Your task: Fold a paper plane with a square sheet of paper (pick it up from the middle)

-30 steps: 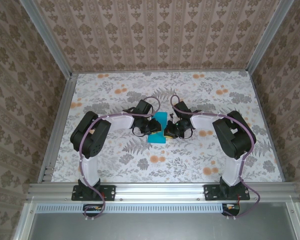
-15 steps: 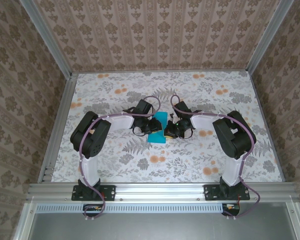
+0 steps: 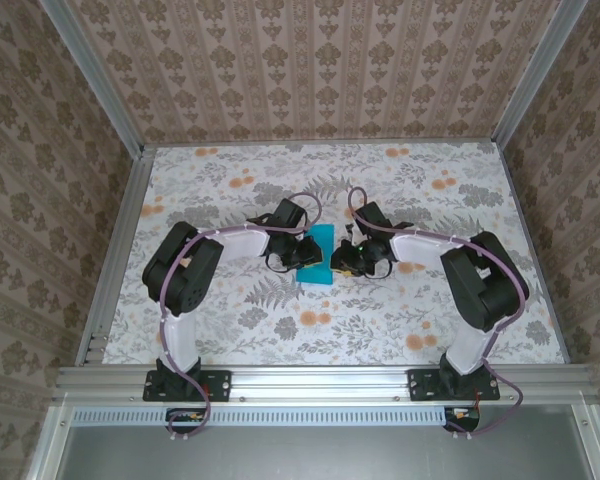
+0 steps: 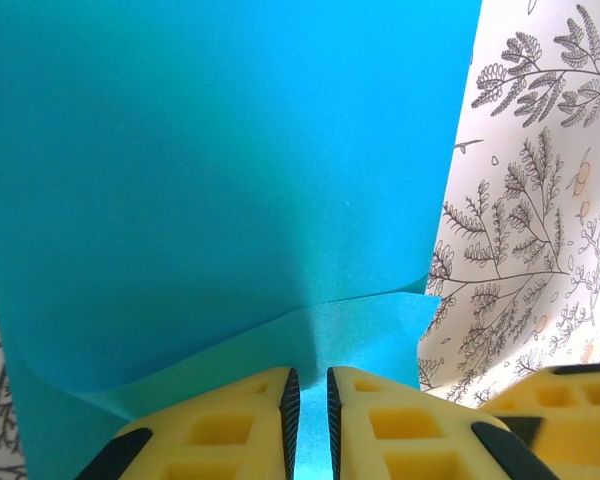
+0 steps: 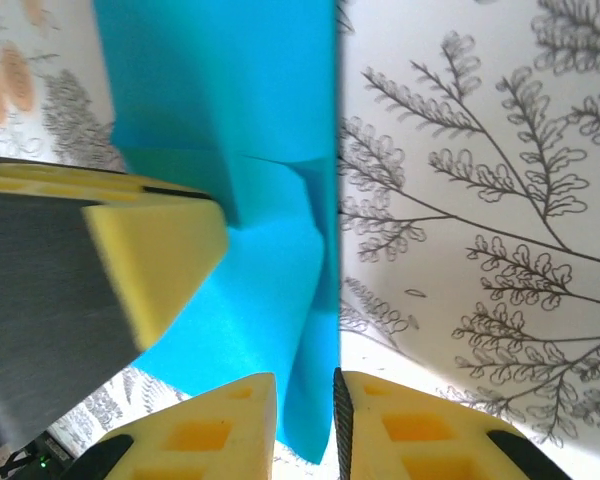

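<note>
Both arms hide part of the square sheet of paper from above, its folds too small to read. Whether the right gripper pinches it cannot be told.

One turquoise paper sheet; two robot arms, left arm, right arm; one floral tabletop.
</note>
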